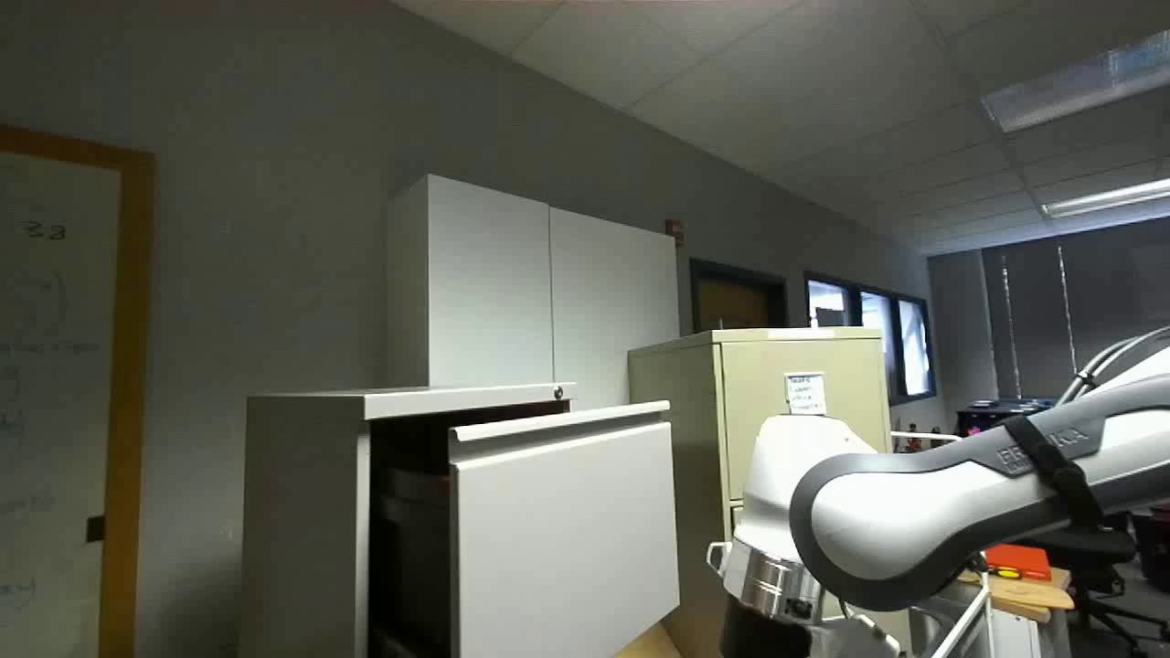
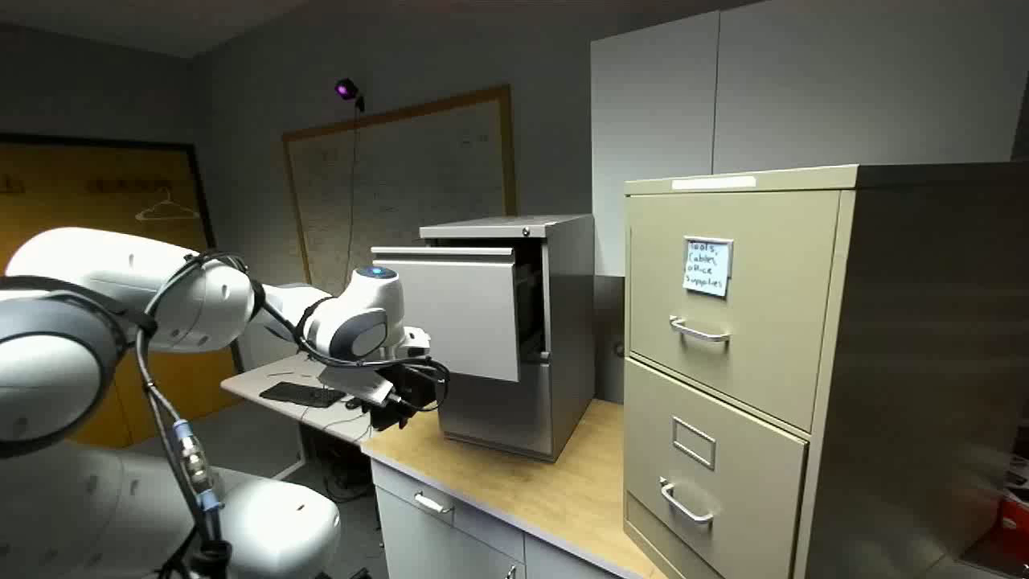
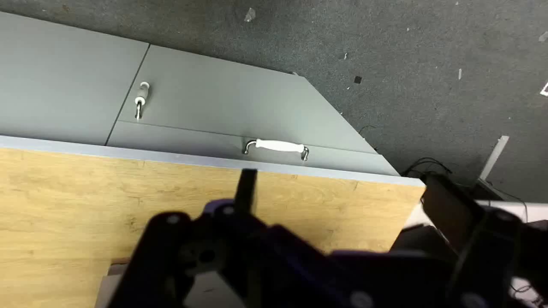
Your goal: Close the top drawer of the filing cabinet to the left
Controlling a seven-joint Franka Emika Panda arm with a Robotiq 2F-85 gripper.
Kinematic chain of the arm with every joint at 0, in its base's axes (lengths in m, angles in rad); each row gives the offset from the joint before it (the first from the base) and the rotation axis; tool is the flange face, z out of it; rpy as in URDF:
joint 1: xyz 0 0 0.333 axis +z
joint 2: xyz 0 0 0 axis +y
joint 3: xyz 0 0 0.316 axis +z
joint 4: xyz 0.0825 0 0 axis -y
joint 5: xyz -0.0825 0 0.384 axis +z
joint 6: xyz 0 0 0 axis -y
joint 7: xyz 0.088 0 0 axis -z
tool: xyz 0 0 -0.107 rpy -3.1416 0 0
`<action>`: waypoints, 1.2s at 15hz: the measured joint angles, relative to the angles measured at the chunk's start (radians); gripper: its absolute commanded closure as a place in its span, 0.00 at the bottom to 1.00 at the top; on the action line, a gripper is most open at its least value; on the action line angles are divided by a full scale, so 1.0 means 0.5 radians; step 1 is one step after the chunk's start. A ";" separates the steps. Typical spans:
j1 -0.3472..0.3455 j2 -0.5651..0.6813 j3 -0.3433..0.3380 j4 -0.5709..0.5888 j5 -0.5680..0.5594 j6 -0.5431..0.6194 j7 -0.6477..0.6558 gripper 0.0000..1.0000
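The light-grey filing cabinet (image 1: 306, 512) (image 2: 572, 338) stands on a wooden counter (image 2: 563, 490) (image 3: 68, 192). Its top drawer (image 1: 567, 539) (image 2: 450, 318) is pulled well out, with the dark interior showing behind the front in both exterior views. My gripper (image 2: 399, 410) hangs in front of the drawer, near the lower corner of its front, and looks apart from it. In the wrist view my gripper (image 3: 340, 182) has its two dark fingers wide apart with nothing between them. A pale grey surface at the bottom of the wrist view is mostly hidden behind the gripper.
A beige filing cabinet (image 1: 804, 366) (image 2: 731, 322) with labelled drawers and handles stands beside the grey one. A white two-door cupboard (image 1: 494, 283) (image 2: 655, 153) is behind. Below the counter are grey doors with a white handle (image 3: 278, 146). A desk with a keyboard (image 2: 301, 394) lies beyond.
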 measured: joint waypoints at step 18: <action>-0.054 0.057 0.026 0.028 -0.017 -0.007 0.020 0.00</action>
